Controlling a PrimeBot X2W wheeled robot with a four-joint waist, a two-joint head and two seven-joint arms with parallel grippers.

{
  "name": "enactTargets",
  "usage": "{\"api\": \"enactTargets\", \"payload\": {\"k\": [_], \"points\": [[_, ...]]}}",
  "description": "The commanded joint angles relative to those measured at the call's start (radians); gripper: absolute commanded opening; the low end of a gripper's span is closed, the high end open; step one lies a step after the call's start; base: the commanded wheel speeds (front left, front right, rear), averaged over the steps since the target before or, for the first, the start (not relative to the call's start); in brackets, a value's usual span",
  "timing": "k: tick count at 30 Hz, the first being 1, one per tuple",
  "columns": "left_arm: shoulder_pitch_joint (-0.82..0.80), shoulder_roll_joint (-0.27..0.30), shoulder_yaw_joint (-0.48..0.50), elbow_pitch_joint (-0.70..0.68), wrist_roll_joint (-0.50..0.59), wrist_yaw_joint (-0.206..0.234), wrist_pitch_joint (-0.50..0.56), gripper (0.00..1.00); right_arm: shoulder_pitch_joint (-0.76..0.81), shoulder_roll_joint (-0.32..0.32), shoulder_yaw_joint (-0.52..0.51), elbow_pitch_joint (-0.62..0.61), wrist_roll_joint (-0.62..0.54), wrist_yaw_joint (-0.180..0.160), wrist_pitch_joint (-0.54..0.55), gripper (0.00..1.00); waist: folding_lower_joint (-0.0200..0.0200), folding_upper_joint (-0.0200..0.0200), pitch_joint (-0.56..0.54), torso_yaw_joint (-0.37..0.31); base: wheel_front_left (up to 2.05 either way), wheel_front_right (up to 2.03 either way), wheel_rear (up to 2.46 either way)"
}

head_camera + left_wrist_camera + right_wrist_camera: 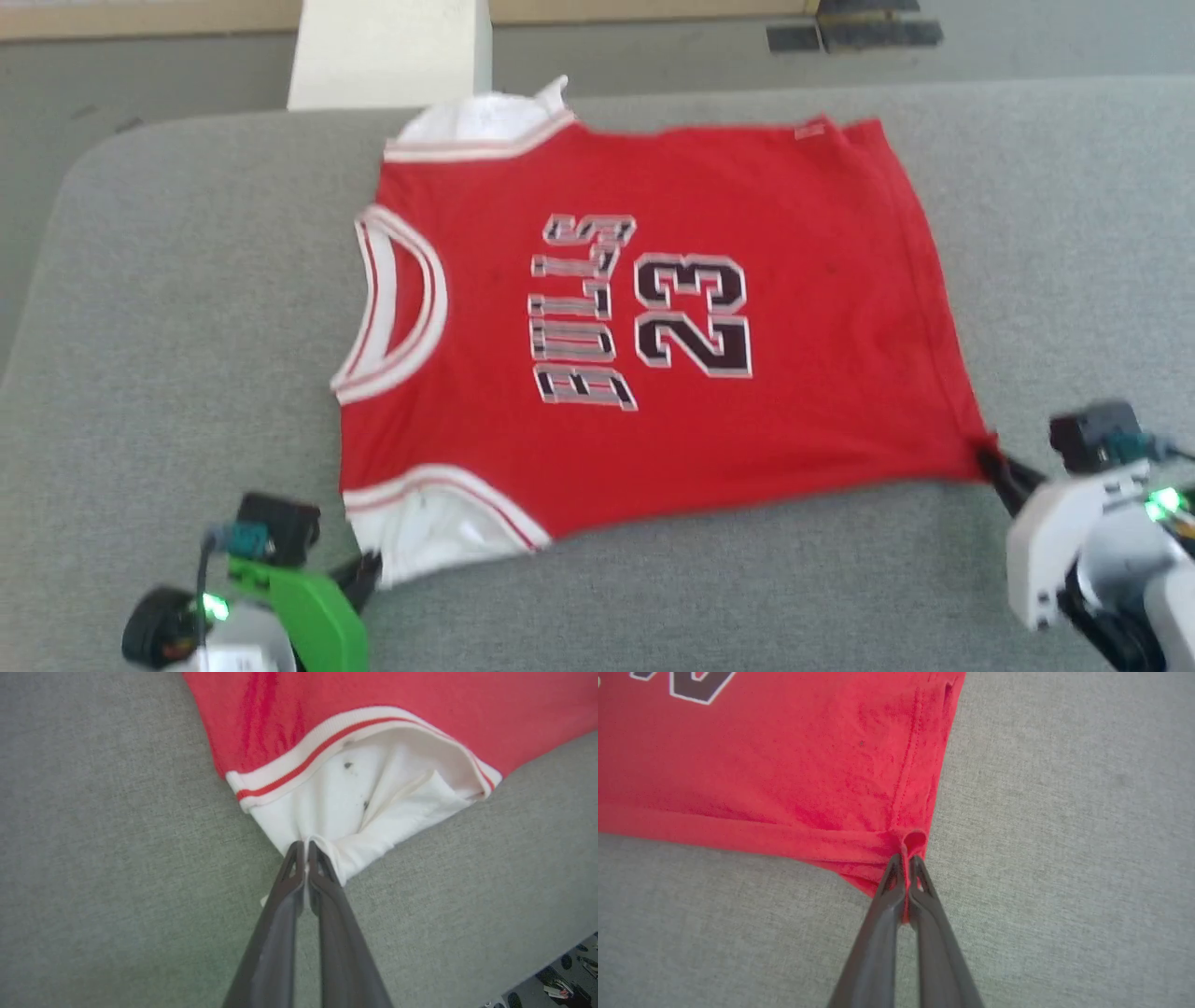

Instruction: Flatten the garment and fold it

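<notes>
Nearest the robot, the left gripper (306,847) has its two dark fingers pressed fully together on the near white sleeve (336,798) of the garment (653,448), with a small fold of white cloth pinched between the tips. The right gripper (906,858) is likewise closed tight, clamped on the near hem corner (910,842), where the red fabric bunches into a small loop at the tips and creases fan away from the grip. The garment's near side edge runs between these two holds. The garment lies spread face up on the grey fabric-covered surface (140,327), collar (401,308) toward the robot's left and hem toward its right. The black, white-outlined lettering (583,313) and the number (691,313) read sideways in the head view. The body panel is largely flat, with minor rippling along the hem side. At the far left corner the far white sleeve (485,117) sits crumpled, partly tucked behind the striped trim. The far hem corner (859,126) lies flat on the surface. Beyond the surface's far edge stands a pale upright block (387,51) on a grey floor (1027,47).
</notes>
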Motion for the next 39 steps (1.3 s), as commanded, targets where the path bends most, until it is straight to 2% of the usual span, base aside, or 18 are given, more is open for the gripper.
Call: {"api": "enactTargets", "payload": {"k": [1, 8, 15, 19, 24, 27, 34, 39], "points": [[0.034, 0.014, -0.005, -0.016, 0.014, 0.015, 0.000, 0.00, 0.041, -0.001, -0.024, -0.019, -0.009, -0.002, 0.015, 0.00, 0.0001, 0.0000, -0.023, 0.010, 0.00, 0.00, 0.00], [0.095, 0.002, -0.052, -0.039, 0.109, 0.052, -0.086, 0.00, 0.214, 0.070, -0.105, -0.099, -0.036, -0.002, 0.034, 0.00, 0.0001, 0.0000, -0.046, 0.017, 0.00, 0.00, 0.00], [0.074, -0.065, -0.058, -0.030, 0.265, 0.125, -0.336, 0.00, 0.272, 0.165, -0.153, -0.144, -0.096, -0.002, -0.158, 0.00, 0.0001, 0.0000, -0.063, 0.010, 0.00, 0.00, 0.00], [0.016, -0.091, -0.061, -0.005, 0.328, 0.138, -0.435, 0.00, 0.251, 0.187, -0.159, -0.144, -0.123, -0.002, -0.237, 0.00, 0.0001, 0.0000, -0.064, 0.004, 0.00, 0.00, 0.00], [-0.108, -0.110, -0.053, 0.053, 0.351, 0.108, -0.480, 0.00, 0.184, 0.178, -0.152, -0.130, -0.131, -0.002, -0.234, 0.00, 0.0001, 0.0000, -0.041, 0.001, 0.00, 0.00, 0.00], [-0.203, -0.115, -0.044, 0.097, 0.346, 0.068, -0.486, 0.00, 0.115, 0.167, -0.145, -0.124, -0.120, -0.002, -0.203, 0.00, 0.0001, 0.0000, -0.012, -0.004, 0.00, 0.00, 0.00], [-0.417, -0.119, -0.025, 0.213, 0.277, -0.040, -0.381, 0.00, -0.061, 0.130, -0.114, -0.053, -0.076, -0.002, -0.105, 0.00, 0.0001, 0.0000, 0.071, -0.013, 0.00, 0.00, 0.00], [-0.535, -0.133, -0.014, 0.299, 0.238, -0.084, -0.318, 0.00, -0.175, 0.105, -0.084, 0.020, -0.048, -0.002, -0.054, 0.00, 0.0001, 0.0000, 0.132, -0.021, 0.00, 0.00, 0.00]]}}
